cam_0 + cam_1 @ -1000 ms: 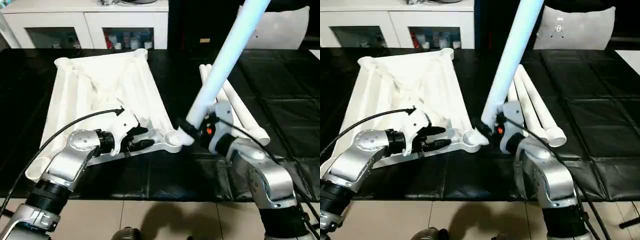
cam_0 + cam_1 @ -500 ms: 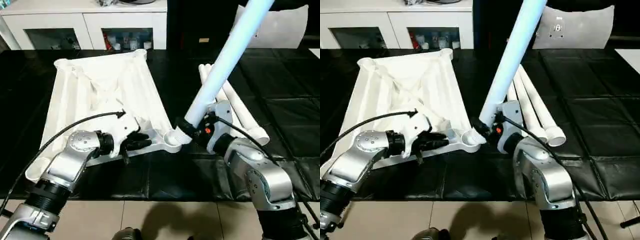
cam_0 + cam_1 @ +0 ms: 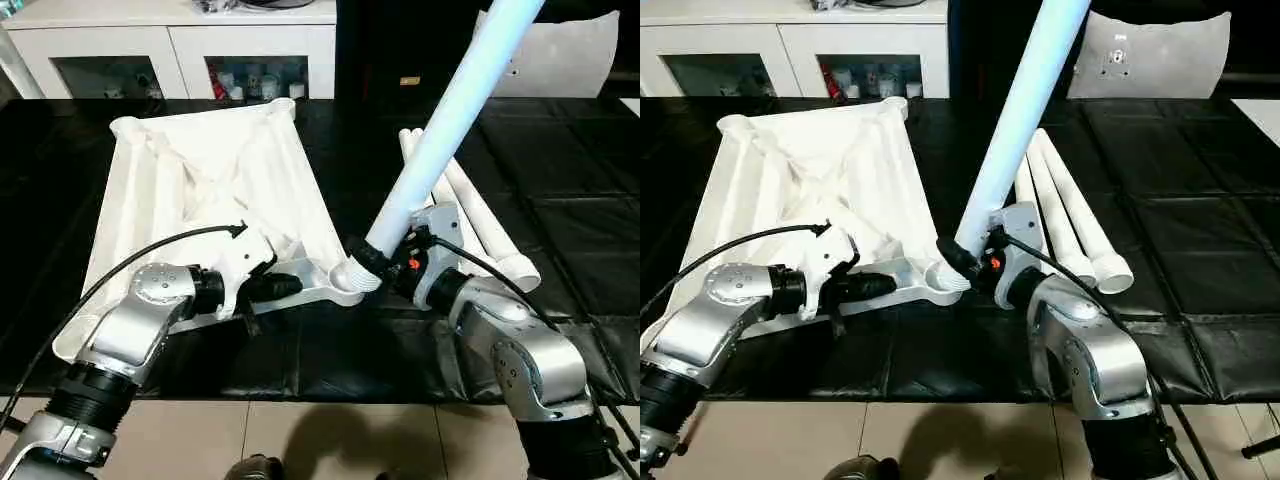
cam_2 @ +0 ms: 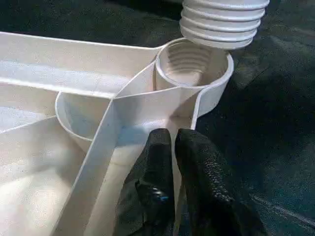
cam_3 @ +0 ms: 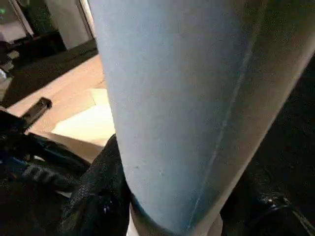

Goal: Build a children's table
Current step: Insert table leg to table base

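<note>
On the left of the black table surface [image 3: 300, 350] the white tabletop [image 3: 200, 180] lies upside down, its ribbed underside facing up and round sockets at its corners. The left gripper [image 3: 275, 288] reaches in from the near left edge and pinches the tabletop's near rim, just beside the near right corner; in the left wrist view its two black fingers [image 4: 157, 162] sit almost together with the thin wall of the rim clamped between them. Straight ahead of those fingers is the corner socket [image 4: 193, 64], a round cup with threads inside. The threaded end [image 4: 224, 22] of a leg hangs just above the socket's far edge, not seated in it, though whether it touches the rim cannot be told. That leg [image 3: 450, 110] is a long pale tube that leans up and away to the right from the socket and runs off the top of the head views. The right gripper [image 3: 380, 262] holds it low down, just above the threads, its black fingers [image 5: 96, 191] closed around the tube from either side. To the right of the held leg, three more white legs [image 3: 1065, 215] lie side by side on the black surface, touching one another, their open wide ends pointing toward the robot. Behind the table stands a white cabinet [image 3: 170, 45] with glass doors.
</note>
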{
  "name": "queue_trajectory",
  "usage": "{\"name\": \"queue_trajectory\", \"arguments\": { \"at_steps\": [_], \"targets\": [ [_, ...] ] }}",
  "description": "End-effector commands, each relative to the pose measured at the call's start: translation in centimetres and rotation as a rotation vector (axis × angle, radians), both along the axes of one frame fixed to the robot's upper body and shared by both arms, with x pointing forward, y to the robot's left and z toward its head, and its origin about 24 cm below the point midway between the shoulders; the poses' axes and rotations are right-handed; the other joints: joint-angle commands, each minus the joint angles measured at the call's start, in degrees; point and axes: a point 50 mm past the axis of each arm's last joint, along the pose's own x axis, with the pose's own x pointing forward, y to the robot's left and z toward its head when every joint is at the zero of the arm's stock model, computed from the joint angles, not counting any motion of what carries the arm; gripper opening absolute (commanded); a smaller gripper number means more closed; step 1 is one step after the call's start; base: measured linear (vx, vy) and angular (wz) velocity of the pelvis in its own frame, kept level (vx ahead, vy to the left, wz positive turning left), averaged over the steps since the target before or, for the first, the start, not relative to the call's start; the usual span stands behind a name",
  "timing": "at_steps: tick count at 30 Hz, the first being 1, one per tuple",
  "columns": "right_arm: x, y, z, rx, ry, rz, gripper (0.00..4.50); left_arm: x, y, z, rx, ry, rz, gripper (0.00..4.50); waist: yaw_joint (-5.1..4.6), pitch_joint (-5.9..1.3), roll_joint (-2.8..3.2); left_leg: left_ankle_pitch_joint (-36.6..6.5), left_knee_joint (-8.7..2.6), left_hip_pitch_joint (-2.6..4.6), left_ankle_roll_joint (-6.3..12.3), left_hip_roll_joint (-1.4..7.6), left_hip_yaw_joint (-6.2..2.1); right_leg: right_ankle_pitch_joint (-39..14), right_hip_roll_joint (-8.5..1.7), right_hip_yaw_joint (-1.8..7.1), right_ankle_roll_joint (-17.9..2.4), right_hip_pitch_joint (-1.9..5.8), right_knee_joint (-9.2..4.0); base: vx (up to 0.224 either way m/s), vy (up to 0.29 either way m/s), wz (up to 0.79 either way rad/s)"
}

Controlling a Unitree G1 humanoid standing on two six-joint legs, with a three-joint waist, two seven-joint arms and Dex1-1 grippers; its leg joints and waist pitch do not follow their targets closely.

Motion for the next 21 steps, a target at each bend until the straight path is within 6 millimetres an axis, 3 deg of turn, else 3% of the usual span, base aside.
{"name": "queue_trajectory", "arguments": {
  "at_steps": [1, 12, 18, 20, 21],
  "targets": [
    [0.3, -0.2, 1.0, 0.027, -0.048, -0.025, 1.91, -0.1, 0.2, 0.0, 0.004, 0.012, -0.007, 0.88, -0.08, -4.50, 0.36, -12.17, -4.19, 2.22, -1.51, 3.16, -1.23, -3.88, -3.88, 1.80, -13.18, 1.37, -4.07, 0.000, 0.000, 0.00],
    [0.1, 0.0, 0.4, -0.036, -0.076, -0.019, 1.91, 0.1, 0.4, -0.6, 0.055, 0.069, -0.031, 1.81, -0.12, -4.37, 0.47, -12.84, -4.26, 2.20, -1.84, 3.07, -1.26, -4.08, -3.86, 1.83, -12.92, 1.41, -4.15, 0.000, 0.000, 0.00],
    [-0.2, 0.3, 0.4, -0.062, -0.119, 0.010, 1.91, 0.5, 1.2, -1.0, 0.094, 0.056, 0.001, 1.86, -0.18, -4.38, 0.16, -13.22, -4.27, 2.18, -1.77, 3.10, -1.24, -4.31, -3.93, 1.86, -12.95, 1.51, -4.25, 0.000, 0.000, 0.00],
    [-0.3, 0.3, 0.4, -0.054, -0.110, 0.013, 1.91, 0.6, 1.3, -1.1, 0.099, 0.051, 0.003, 1.86, -0.10, -4.41, 0.36, -13.22, -4.29, 2.25, -1.60, 3.16, -1.30, -4.43, -3.98, 1.84, -13.05, 1.47, -4.19, 0.000, 0.000, 0.00],
    [-0.3, 0.4, 0.3, -0.038, -0.098, 0.032, 1.91, 0.6, 1.3, -1.1, 0.083, 0.050, -0.006, 1.86, -0.09, -4.42, 0.10, -13.00, -4.25, 2.18, -1.37, 3.12, -1.26, -4.16, -3.95, 1.86, -13.14, 1.49, -4.22, 0.000, 0.000, 0.00]
  ]
}}
